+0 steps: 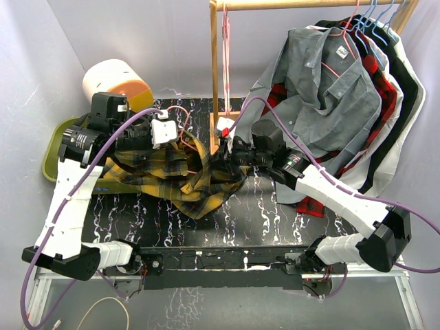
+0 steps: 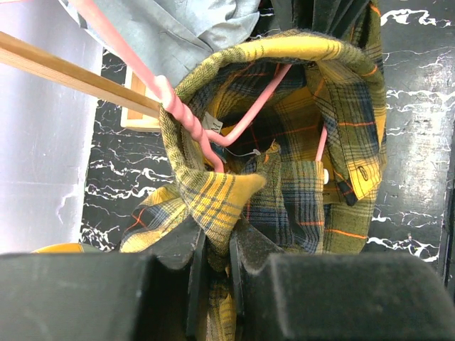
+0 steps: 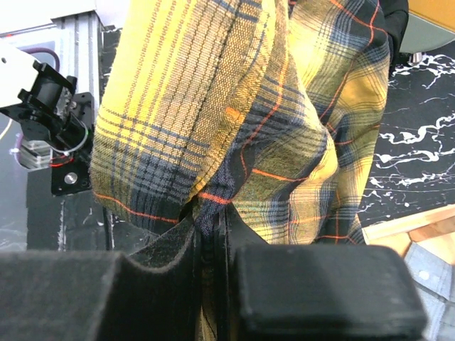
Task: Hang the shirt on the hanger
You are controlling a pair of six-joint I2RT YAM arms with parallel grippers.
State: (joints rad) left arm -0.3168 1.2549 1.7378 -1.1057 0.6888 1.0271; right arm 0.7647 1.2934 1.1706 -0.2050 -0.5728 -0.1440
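The yellow, black and green plaid shirt (image 1: 180,175) is held bunched above the black marbled table (image 1: 261,213) between the two arms. In the left wrist view the pink hanger (image 2: 186,117) runs into the shirt's (image 2: 284,185) open collar, with one arm of it showing inside the neck. My left gripper (image 2: 217,245) is shut on a fold of the shirt just below the collar. From the right, my right gripper (image 3: 213,231) is shut on another fold of the shirt (image 3: 234,106), which hangs in front of its camera. The hook of the hanger is in view outside the cloth.
A wooden clothes rack (image 1: 214,69) stands at the back. On it hang a grey shirt (image 1: 323,82), a red-and-black plaid shirt (image 1: 378,82) and dark garments on blue hangers. A white and orange round object (image 1: 115,84) and a green tray (image 1: 53,157) sit at the back left.
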